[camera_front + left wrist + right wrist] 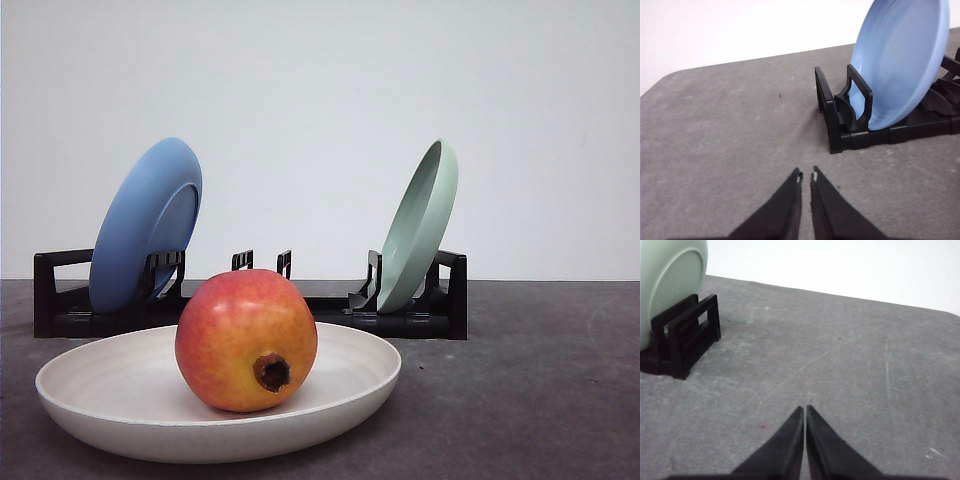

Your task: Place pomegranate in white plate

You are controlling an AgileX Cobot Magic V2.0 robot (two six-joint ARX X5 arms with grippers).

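1. The white plate (110, 400) sits at the worktop's near edge; leave it undisturbed.
2. The pomegranate (246, 340) rests inside it, so placement looks done.
3. Left gripper (806, 176) and right gripper (805, 410), fingers together, empty, should stay clear.

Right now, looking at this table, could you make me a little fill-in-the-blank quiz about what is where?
1. The pomegranate sits in the ____ plate.
2. At the left end of the black rack leans a plate whose colour is ____.
3. At the rack's right end stands the pale ____ plate.
4. The left gripper and the right gripper hold ____ between their fingertips.

Missing words: white; blue; green; nothing
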